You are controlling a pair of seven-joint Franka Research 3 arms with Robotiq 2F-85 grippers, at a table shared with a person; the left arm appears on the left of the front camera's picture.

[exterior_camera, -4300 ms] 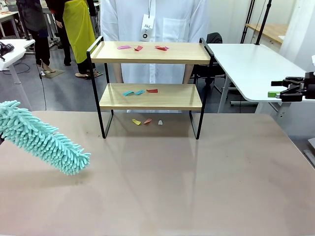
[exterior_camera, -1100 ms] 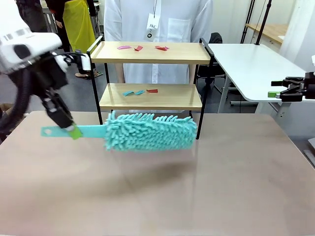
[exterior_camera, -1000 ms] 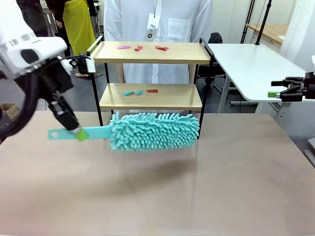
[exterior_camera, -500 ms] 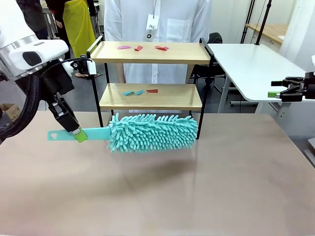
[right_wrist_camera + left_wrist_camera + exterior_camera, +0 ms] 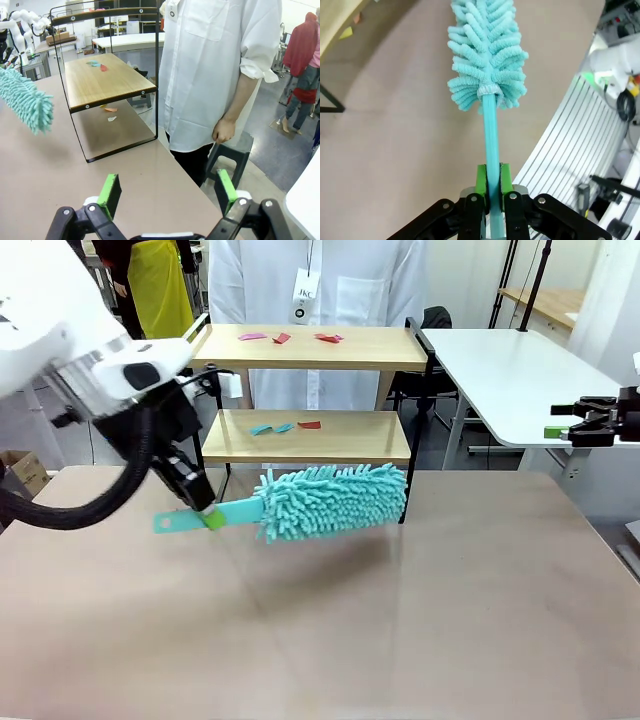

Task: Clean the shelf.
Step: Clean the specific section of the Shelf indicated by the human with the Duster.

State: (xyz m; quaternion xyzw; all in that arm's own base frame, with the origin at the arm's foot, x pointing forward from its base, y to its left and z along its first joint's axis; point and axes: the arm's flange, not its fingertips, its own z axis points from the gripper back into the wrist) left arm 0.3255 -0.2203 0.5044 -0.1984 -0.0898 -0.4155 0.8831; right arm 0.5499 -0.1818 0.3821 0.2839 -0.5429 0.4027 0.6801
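Teal duster [image 5: 335, 500] is gripped by left gripper [image 5: 210, 519] near tabletop's [image 5: 400, 640] far edge, before shelf [image 5: 360, 436]; right gripper [image 5: 167, 192] is seen open-jawed.

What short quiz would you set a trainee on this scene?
1. True or false: the left gripper is shut on the handle of the duster.
2. Where do the paper scraps lie? A: on the top board of the shelf only. B: on the lower board only. C: on both boards and on the table beneath.
3. Fill in: the right gripper is ____.
Key: 1 true; 2 C; 3 open.
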